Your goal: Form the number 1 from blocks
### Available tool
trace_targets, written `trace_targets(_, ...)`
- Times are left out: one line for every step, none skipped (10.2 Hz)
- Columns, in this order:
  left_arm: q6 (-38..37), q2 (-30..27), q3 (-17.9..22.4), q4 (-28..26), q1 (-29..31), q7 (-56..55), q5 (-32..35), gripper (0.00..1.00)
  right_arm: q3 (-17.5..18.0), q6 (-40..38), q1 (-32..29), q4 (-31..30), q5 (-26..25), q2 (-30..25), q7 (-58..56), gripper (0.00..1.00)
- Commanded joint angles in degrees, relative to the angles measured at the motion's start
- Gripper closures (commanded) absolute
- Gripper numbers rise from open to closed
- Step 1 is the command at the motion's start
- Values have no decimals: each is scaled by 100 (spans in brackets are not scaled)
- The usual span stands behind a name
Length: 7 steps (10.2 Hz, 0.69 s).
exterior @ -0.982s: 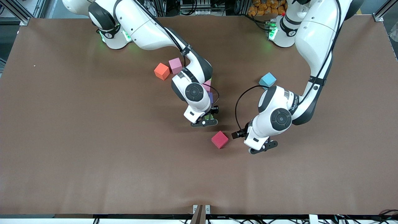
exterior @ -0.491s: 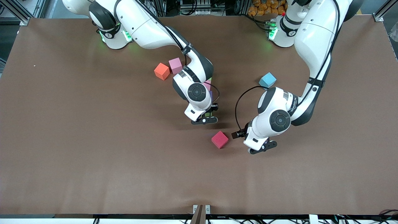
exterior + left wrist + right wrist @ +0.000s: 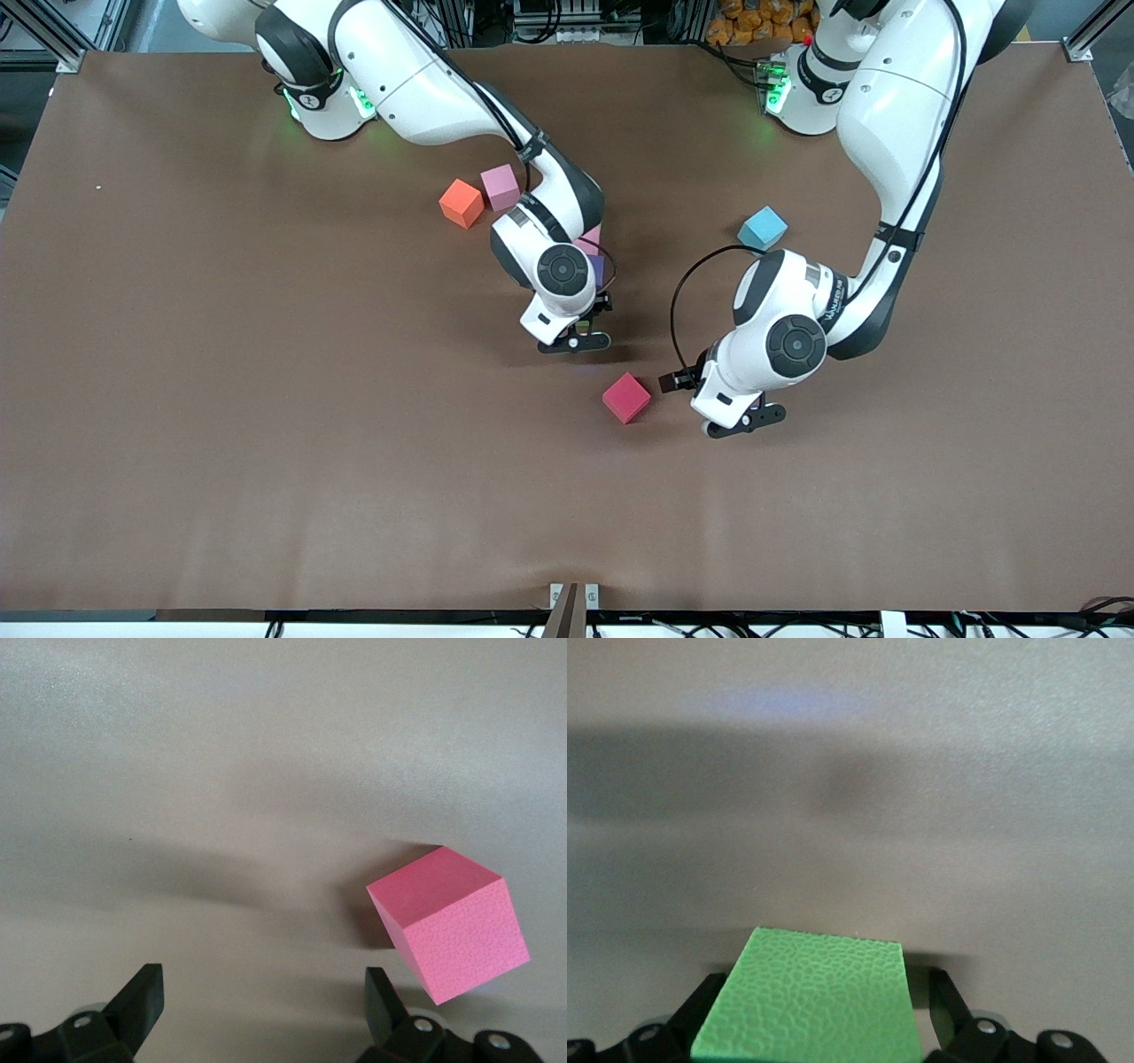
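Right hand [image 3: 824,1028] straddles green block [image 3: 806,997], grip unclear — lift straight, column undisturbed; left hand [image 3: 257,1010] open beside red block [image 3: 452,921].

Left hand [image 3: 257,1010] open, raised; right hand [image 3: 819,1010] low.

Red block [image 3: 626,397] lies alone (corner toward the camera), some others partly hidden.
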Motion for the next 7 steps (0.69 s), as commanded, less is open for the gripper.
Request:
trace_targets(-8,30,58,84,-31,178,-167,0,-18,-5,-69,5,-92,-173,270,0)
trace_targets(-8,30,58,84,-31,186,-167,0,-10,3,-131,49,-83,-216,315,0)
trace_targets(-8,30,58,84,-31,178,-158,0,-9,-5,-192,119,-65,-278,306,0)
trace_targets(-8,30,58,84,-31,186,-149,0,-9,-5,-271,120,-48,-383,298,0)
trace_targets(-16,30,58,84,-31,186,-132,0,-9,-14,-402,120,5,-532,298,0)
trace_targets(-16,4,58,84,-31,178,-105,0,-1,-66,-630,102,5,-742,289,0)
trace_targets(-25,-14,58,84,-22,178,-96,0,-1,-380,-876,102,-3,-918,202,0)
